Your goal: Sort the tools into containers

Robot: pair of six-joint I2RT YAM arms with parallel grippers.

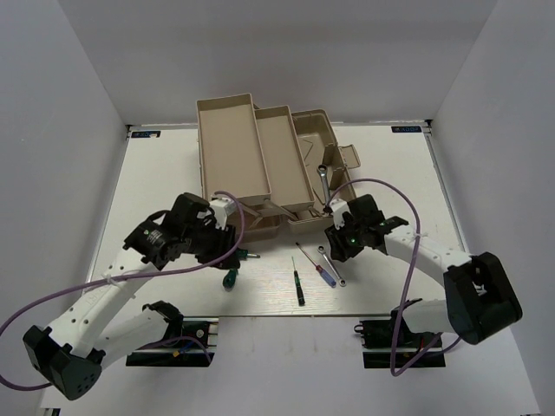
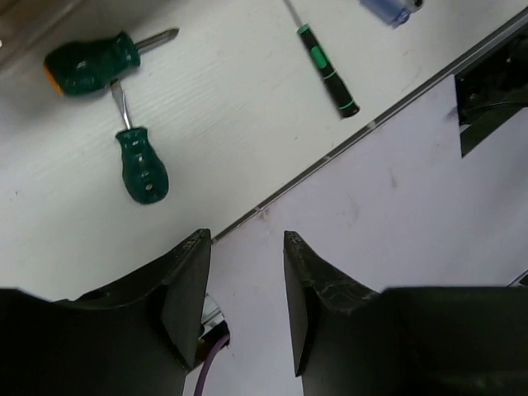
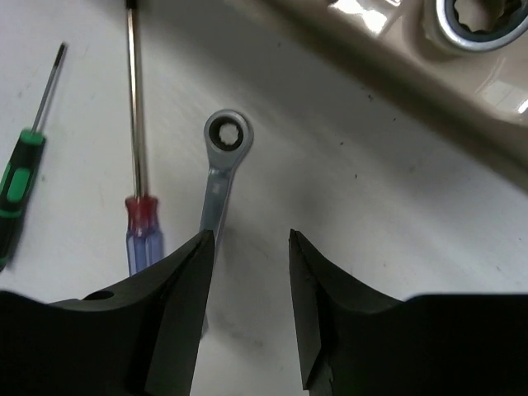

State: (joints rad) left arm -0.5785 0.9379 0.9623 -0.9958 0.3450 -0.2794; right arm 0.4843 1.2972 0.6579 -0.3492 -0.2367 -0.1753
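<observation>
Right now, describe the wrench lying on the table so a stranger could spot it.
From the open beige toolbox, look to the table just in front of it. The wrench is the rightmost tool lying there, beside the blue-and-red-handled screwdriver. It alone is bare silver metal with a ring end and no handle.

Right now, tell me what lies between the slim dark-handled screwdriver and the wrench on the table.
The blue-red-handled screwdriver lies between the slim dark-handled screwdriver and the wrench on the table; the right wrist view shows it clearly.
</observation>
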